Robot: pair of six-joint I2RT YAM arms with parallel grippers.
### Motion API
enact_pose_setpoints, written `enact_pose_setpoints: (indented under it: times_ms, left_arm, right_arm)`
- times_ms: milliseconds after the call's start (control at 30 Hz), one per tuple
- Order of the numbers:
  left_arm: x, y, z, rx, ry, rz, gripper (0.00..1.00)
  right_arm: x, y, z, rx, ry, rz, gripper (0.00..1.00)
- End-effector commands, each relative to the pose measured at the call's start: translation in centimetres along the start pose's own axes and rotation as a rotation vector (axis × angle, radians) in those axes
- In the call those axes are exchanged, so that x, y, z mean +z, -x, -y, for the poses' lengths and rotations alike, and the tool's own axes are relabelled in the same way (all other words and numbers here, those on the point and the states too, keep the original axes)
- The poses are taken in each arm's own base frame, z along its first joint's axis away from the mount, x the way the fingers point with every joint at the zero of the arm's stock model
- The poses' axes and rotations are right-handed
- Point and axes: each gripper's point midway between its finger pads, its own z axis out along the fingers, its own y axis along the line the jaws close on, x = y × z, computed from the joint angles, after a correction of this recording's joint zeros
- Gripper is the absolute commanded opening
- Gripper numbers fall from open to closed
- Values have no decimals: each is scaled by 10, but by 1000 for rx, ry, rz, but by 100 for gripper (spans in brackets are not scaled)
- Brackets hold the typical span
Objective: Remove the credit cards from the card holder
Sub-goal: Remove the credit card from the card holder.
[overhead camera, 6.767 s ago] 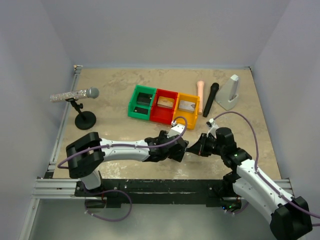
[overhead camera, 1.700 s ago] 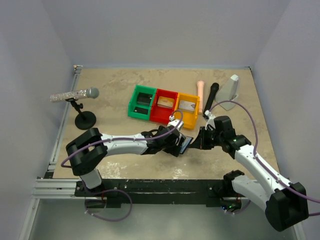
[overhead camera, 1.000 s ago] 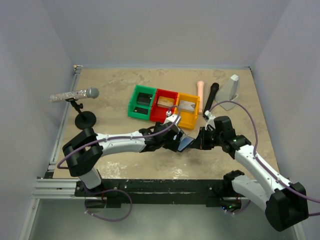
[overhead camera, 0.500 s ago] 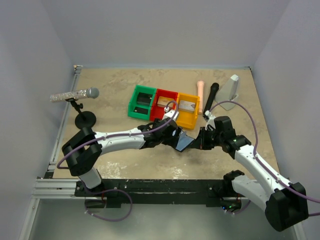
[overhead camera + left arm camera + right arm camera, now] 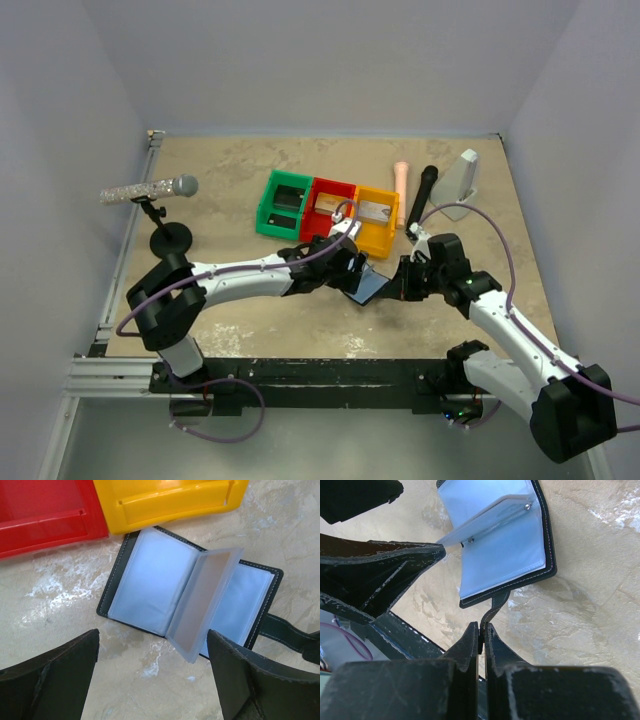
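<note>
The card holder lies open on the table just in front of the yellow bin, pale blue faces up. One clear sleeve page stands half-turned; I cannot tell whether a card is in it. My right gripper is shut on the holder's black side tab. My left gripper hangs open just above the holder, touching nothing. Credit cards lie in the bins: a dark one in green, a tan one in red, a silvery one in yellow.
The joined green, red and yellow bins sit mid-table right behind the holder. A glittery microphone on a black stand is at the left. A peach cylinder, a black microphone and a grey wedge lie back right.
Both grippers and the card holder have moved a little toward the bins, and the holder now lies open. Over the last second the left gripper edged back toward the bins.
</note>
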Motion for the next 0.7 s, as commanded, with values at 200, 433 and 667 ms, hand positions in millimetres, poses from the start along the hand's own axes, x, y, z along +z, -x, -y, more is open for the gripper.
enact_pose_setpoints:
  times_ms: [200,433,667]
  left_arm:
    - [6,9,15,-6,-39,-15,93]
    - [11,14,-6,-27,56,-21,93]
    - [10,30,-33,-120,104,-6,93]
  right_arm:
    - [0,5,-5,-15,28,20,0]
    - [-1,5,-5,-17,29,20,0]
    - [-3,4,-5,-17,23,23,0]
